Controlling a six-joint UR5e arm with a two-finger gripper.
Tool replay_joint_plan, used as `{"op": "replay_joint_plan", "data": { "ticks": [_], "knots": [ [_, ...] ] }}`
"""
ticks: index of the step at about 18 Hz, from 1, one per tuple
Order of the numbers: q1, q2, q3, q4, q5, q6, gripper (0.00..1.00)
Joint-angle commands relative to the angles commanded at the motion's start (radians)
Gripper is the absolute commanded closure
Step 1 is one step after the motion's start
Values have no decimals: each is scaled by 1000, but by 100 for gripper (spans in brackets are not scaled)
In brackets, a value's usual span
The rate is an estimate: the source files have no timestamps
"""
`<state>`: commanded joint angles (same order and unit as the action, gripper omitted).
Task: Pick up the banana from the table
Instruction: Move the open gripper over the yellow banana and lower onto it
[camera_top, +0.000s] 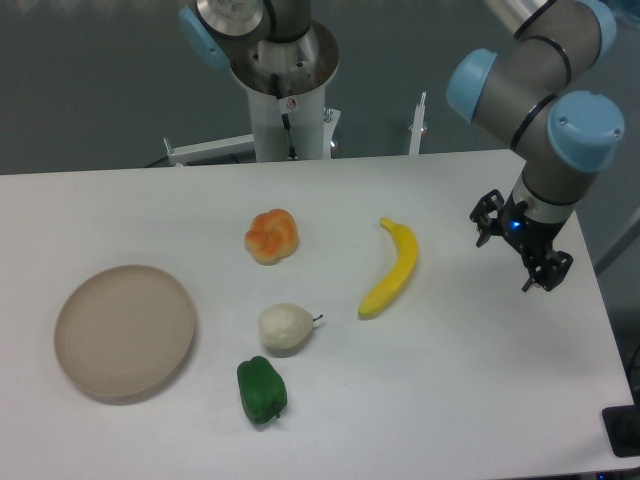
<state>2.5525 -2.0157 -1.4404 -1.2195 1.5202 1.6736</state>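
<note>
The banana (393, 270) is long, curved and bright yellow. It lies on the white table (470, 380) right of centre, its stem end pointing to the back. My gripper (518, 252) hangs over the table's right side, to the right of the banana and apart from it. Its two dark fingers are spread, with nothing between them.
An orange pastry-like fruit (271, 236) lies left of the banana. A cream-white pear (286, 328) and a green pepper (261, 390) lie in front of it. A round beige plate (125, 331) sits at the left. The arm's base column (286, 90) stands behind the table.
</note>
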Motion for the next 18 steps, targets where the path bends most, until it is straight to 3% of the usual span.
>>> {"op": "replay_joint_plan", "data": {
  "ticks": [5,9,15,17,18],
  "knots": [
    [-2,6,-20,2,-11,-12,0],
    [-32,15,-37,2,-38,-127,0],
    [-71,81,-176,9,-40,-158,0],
    [-96,72,-207,58,-37,-240,0],
    [-113,58,-234,122,-29,-320,0]
  ]
}}
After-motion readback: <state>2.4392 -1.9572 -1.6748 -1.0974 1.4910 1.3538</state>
